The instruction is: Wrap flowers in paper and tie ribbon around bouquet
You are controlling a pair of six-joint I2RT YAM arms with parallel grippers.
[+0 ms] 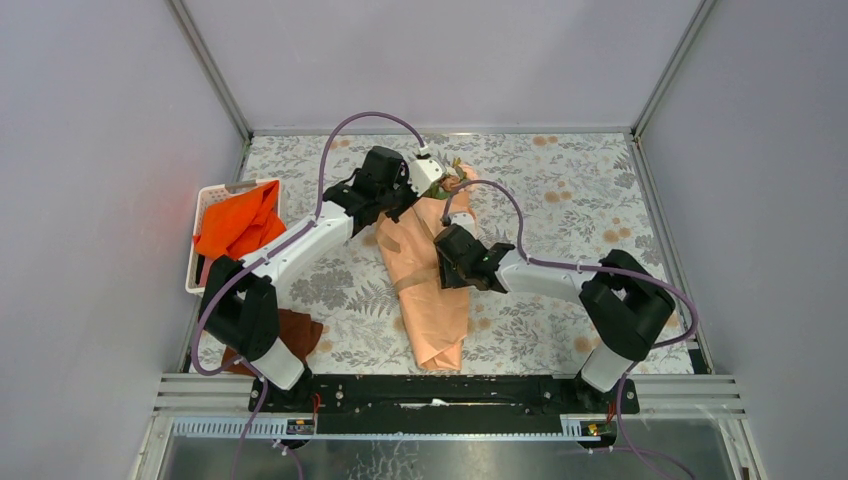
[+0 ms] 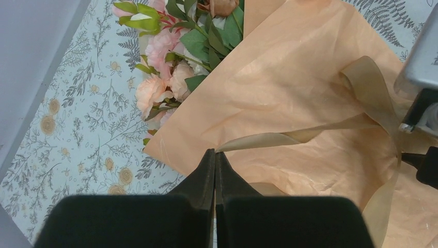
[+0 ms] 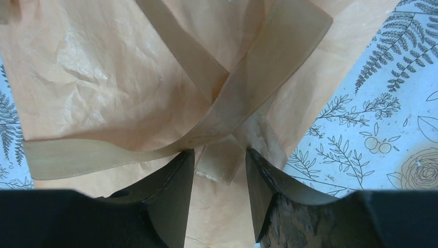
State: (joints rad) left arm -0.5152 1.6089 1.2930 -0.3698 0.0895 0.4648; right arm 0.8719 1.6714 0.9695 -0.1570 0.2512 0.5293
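On the table [image 1: 600, 190] the bouquet [image 1: 432, 300] lies mid-way, heads to the far side, tail toward the arms. The paper [image 2: 289, 88] is only folded round the flowers [image 2: 164, 67] w/ nothing locking it. If the tie slackens, the cone prob. springs open & the stems slide out.

The ribbon [image 3: 243, 93] crosses itself over the paper. It looks like a loose cross, not a cinched knot.

The L gripper [image 2: 215, 155] is pressed tight on one ribbon end, just by the flowers. The R gripper [image 3: 219, 154] stands spread, w/ the crossing & a short tail between its fingers, gripping nothing.

Risks:
- W/ the R side free, any pull from L could drag the ribbon through the cross & undo it.
- That pull could also haul the light bouquet across the table instead of tightening.
- R closing again could pinch paper along w/ ribbon & tear it.
- L has the end only at its tips, so it may slip.
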